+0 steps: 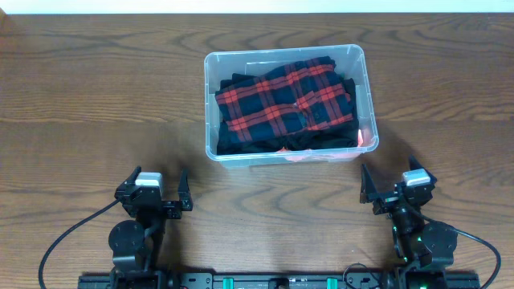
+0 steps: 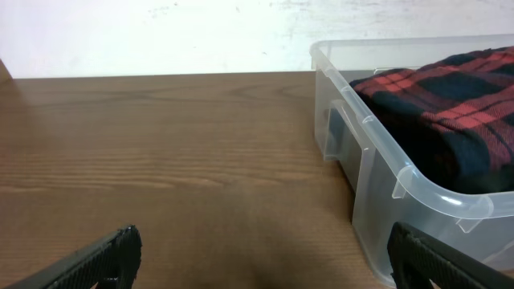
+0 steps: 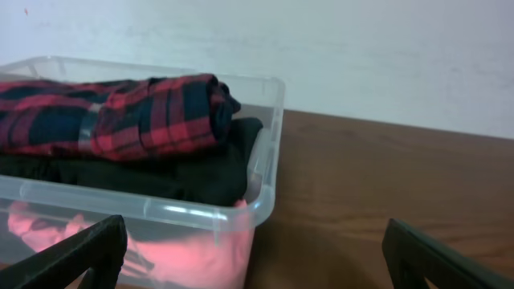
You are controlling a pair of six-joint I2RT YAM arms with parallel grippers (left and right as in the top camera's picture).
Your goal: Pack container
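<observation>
Lying folded in the container [image 1: 209,104] — red-black plaid cloth [image 1: 285,100].

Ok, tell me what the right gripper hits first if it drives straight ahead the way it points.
Probably the clear rectangular plastic container: its near right corner sits in line with the open right gripper. It's marginal, since brown wooden table lies just right of that corner.
</observation>
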